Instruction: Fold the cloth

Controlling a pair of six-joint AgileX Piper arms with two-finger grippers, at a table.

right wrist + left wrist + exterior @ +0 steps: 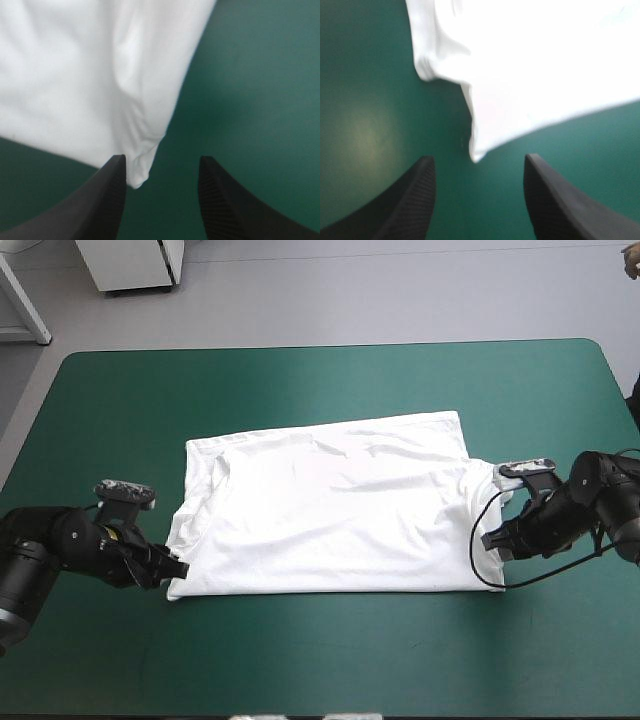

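The white T-shirt lies folded into a broad rectangle in the middle of the teal-green table. My left gripper sits at the shirt's near left corner, open; in the left wrist view that corner points into the gap just ahead of my left gripper, touching neither finger. My right gripper is at the near right corner, also open. In the right wrist view my right gripper stands apart, and the T-shirt's corner lies on the table below, beside one finger, just ahead of the gap.
Bare teal-green cover runs along the near side and also beyond the shirt. A white cabinet stands on the floor past the far edge.
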